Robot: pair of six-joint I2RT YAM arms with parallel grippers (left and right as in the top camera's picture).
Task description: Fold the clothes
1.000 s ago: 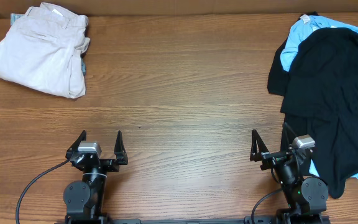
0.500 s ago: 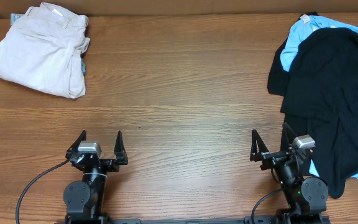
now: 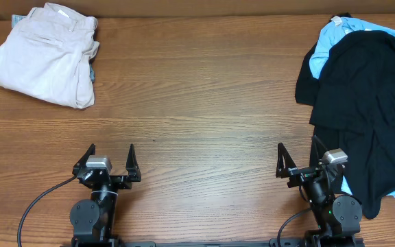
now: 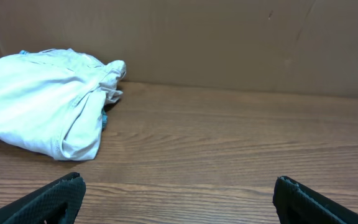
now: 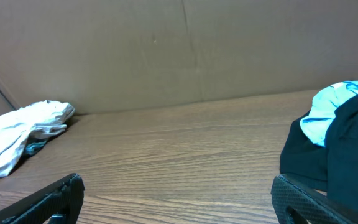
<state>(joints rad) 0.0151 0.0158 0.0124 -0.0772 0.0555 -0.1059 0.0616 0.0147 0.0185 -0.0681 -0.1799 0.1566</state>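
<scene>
I am looking at the folded beige cloth trousers (image 3: pixel 43 55) lying at the far left of the brown wooden table (image 3: pixel 197 103). My left gripper (image 3: pixel 110 147) is sitting near the front edge, its fingers spread wide and holding nothing. My right gripper (image 3: pixel 297 145) is doing the same, just beside the clothes (image 3: pixel 362 137). A soft black short-sleeved T-shirt (image 3: pixel 369 89) is lying over a light blue tee (image 3: pixel 324 48) at the far right.

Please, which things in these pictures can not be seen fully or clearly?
1. Overhead: the light blue shirt lies mostly under the black clothes; its shape is hidden.
2. Overhead: the black clothes run off the right edge; one piece or two, unclear.
3. Left wrist: a blue item under the beige trousers shows only an edge.
</scene>
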